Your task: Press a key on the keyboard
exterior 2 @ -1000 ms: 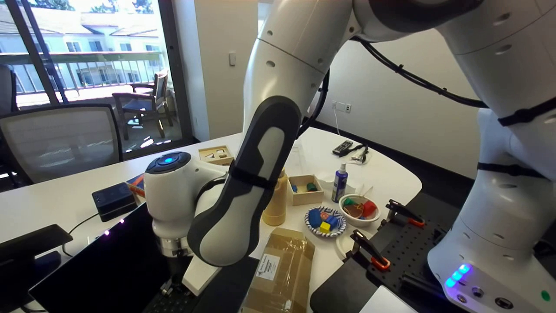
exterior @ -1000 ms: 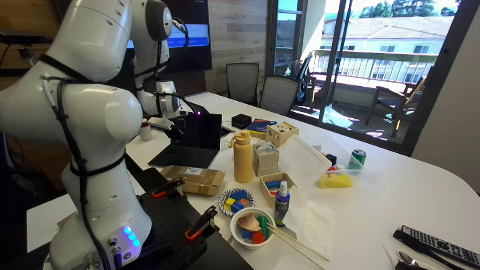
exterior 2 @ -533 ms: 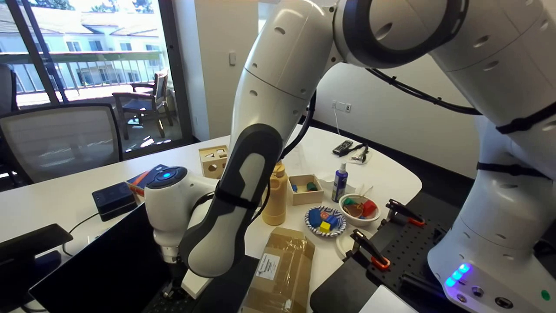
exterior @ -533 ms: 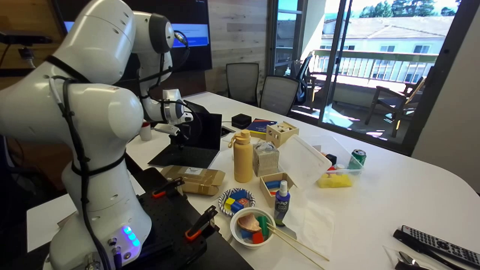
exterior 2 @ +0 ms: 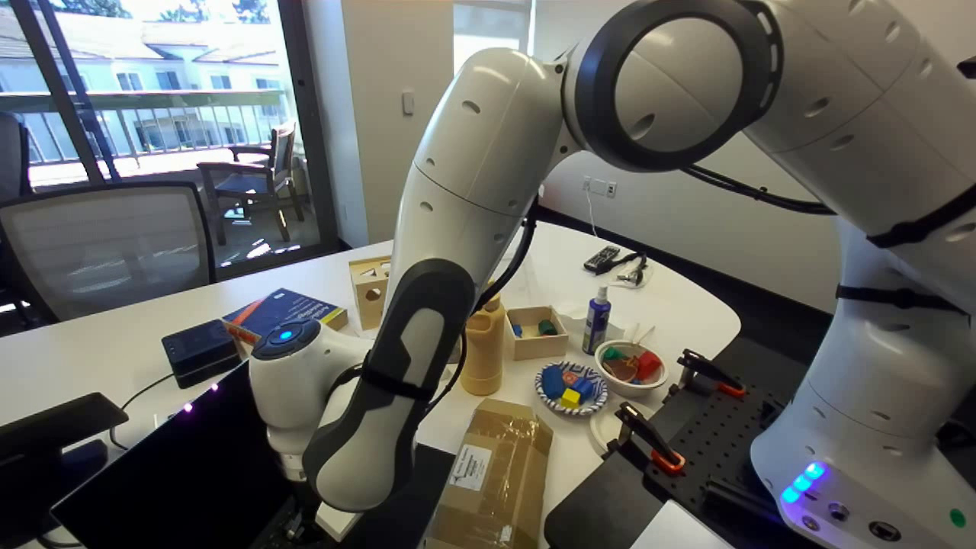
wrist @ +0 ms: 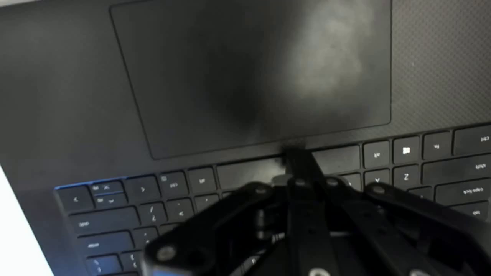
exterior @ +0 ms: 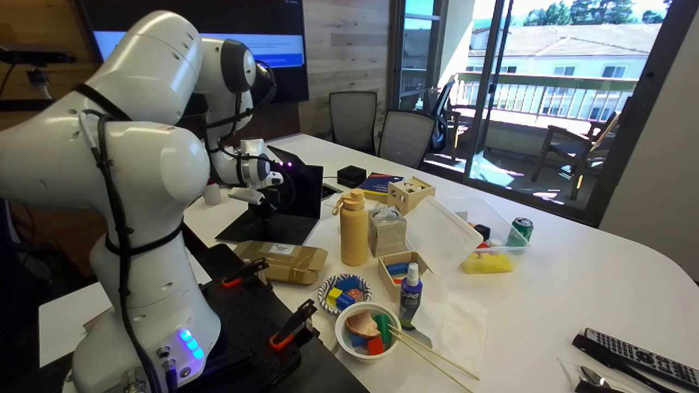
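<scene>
The keyboard (wrist: 107, 218) is the dark key deck of an open black laptop. It also shows in both exterior views (exterior: 289, 229) (exterior 2: 396, 503), partly hidden by my arm. The laptop screen (exterior: 309, 191) stands upright behind it and looks dark. My gripper (wrist: 299, 151) is shut and empty, its dark fingers together. It points down over the space bar (wrist: 249, 170), and the tips cover the bar's middle at its edge toward the touchpad (wrist: 261, 73). In an exterior view the gripper (exterior: 265, 218) reaches down to the deck. I cannot tell whether the tips touch the key.
A cardboard box (exterior: 284, 262) lies beside the laptop's near edge. A yellow bottle (exterior: 354, 232) stands past it. A black box (exterior 2: 200, 352) and a book (exterior 2: 293, 309) lie behind the screen. A patterned plate (exterior 2: 602, 400) and a white bowl (exterior: 341, 338) hold blocks.
The arm has come down in both exterior views. The gripper has lowered from above the laptop to the key deck and stays shut. Laptop and other objects have not moved.
</scene>
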